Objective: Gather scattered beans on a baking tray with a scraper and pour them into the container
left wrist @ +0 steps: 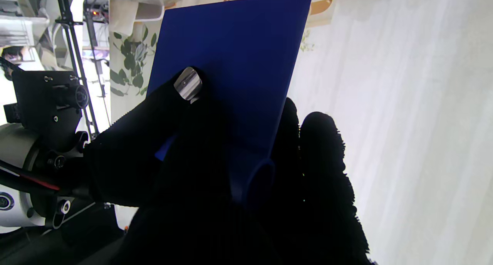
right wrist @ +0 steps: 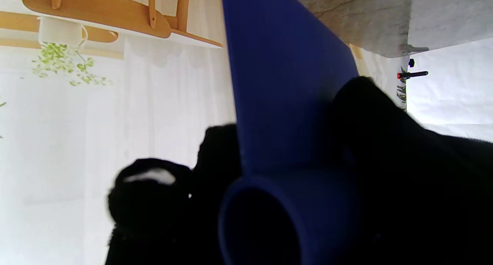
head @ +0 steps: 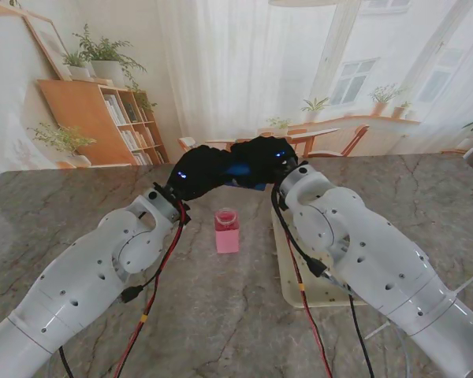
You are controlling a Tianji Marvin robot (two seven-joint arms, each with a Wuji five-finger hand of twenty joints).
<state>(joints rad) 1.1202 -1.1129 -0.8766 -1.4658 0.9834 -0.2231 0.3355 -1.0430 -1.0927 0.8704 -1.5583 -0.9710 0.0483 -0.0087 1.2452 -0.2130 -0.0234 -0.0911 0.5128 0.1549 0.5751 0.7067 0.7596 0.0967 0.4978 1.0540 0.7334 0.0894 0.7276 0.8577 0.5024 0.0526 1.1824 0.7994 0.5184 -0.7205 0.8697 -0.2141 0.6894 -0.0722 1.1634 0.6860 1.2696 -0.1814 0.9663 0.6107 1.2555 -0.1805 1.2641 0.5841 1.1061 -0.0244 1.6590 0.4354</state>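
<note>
Both black-gloved hands meet above the table's middle, far from me, around a blue scraper. My left hand pinches the flat blade, with its thumb pressed on one face and the other fingers behind. My right hand wraps the same scraper near its rolled handle, thumb on one side and fingers on the other. A small pink container stands upright on the table, nearer to me than the hands. The cream baking tray lies to its right, mostly hidden under my right arm. I cannot make out any beans.
The marble table top spreads between my two arms. Red and black cables hang along my left forearm, and more cables run along the right one. Backdrop pictures of shelves and chairs stand behind the table's far edge.
</note>
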